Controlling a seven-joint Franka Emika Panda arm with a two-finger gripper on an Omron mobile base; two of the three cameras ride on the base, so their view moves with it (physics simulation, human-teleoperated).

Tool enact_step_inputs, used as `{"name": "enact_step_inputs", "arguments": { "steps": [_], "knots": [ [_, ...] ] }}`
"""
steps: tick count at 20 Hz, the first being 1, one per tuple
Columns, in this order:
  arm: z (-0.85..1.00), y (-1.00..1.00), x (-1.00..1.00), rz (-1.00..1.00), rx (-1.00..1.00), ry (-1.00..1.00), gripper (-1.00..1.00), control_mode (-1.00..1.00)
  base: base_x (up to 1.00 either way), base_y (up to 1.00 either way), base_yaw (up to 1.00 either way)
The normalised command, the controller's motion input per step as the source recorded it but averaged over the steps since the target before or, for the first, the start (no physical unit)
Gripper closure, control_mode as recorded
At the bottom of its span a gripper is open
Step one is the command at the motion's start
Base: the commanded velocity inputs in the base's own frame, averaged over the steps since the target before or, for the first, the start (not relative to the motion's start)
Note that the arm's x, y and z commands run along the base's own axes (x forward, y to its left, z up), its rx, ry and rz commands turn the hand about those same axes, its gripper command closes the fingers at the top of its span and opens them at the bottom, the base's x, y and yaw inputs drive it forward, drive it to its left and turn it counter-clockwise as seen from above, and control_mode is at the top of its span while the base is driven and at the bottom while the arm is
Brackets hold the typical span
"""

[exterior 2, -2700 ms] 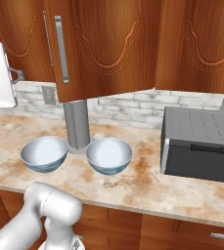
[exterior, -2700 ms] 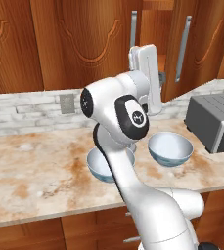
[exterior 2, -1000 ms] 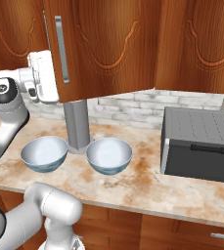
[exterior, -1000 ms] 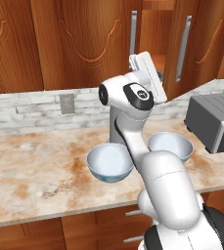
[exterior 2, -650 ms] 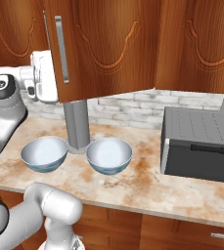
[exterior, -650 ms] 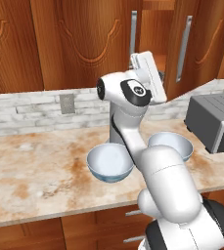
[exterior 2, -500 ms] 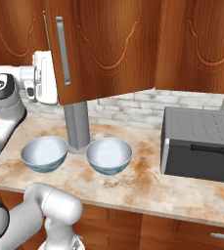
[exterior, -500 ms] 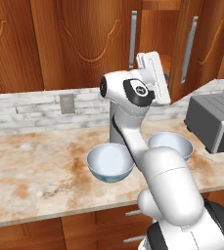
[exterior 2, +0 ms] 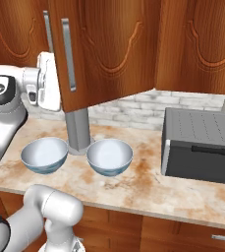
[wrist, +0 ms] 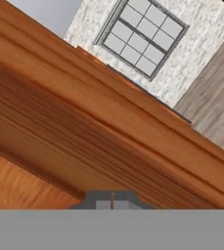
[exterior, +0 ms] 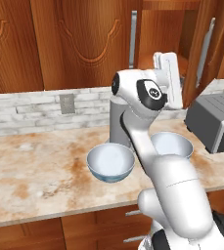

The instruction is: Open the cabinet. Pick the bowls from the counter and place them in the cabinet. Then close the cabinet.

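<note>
The cabinet point(exterior: 158, 29) has its left door point(exterior: 84, 44) closed and its right door point(exterior 2: 109, 49) swung out, silver handle point(exterior 2: 68, 54) facing away from the opening. My gripper point(wrist: 112, 202) is shut with nothing in it, its tips close against the door's wood. My white hand point(exterior: 169, 78) is raised in front of the opening, just behind the open door's edge point(exterior 2: 55, 74). Two bowls point(exterior: 111, 161) point(exterior: 171, 145) sit on the counter point(exterior: 35, 180) below, either side of a grey cylinder point(exterior 2: 78, 129); in the right base view the bowls point(exterior 2: 44, 154) point(exterior 2: 110, 156) lie side by side.
A grey toaster oven point(exterior 2: 202, 142) stands on the counter at the right. The white brick backsplash point(exterior: 30, 112) carries an outlet point(exterior: 67, 103). Handle-less carved panels point(exterior 2: 197, 44) flank the cabinet. Drawers point(exterior 2: 202, 236) run below the counter edge.
The right cabinet door has swung further open, and my hand has moved right along with it. The bowls have not moved.
</note>
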Motion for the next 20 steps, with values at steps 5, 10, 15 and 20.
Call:
{"name": "enact_step_inputs", "arguments": {
  "steps": [5,10,15,20],
  "knots": [
    [-0.61,-1.0,0.21,0.0,0.1,-0.43,1.0,-1.0,0.0,0.0,0.0],
    [-0.6,-1.0,0.44,0.01,0.09,-0.38,1.0,-1.0,0.0,0.0,0.0],
    [-0.44,-1.0,0.77,0.01,0.12,-0.22,1.0,-1.0,0.0,0.0,0.0],
    [-0.15,-1.0,0.82,0.03,0.12,-0.22,1.0,-1.0,0.0,0.0,0.0]
  ]
}}
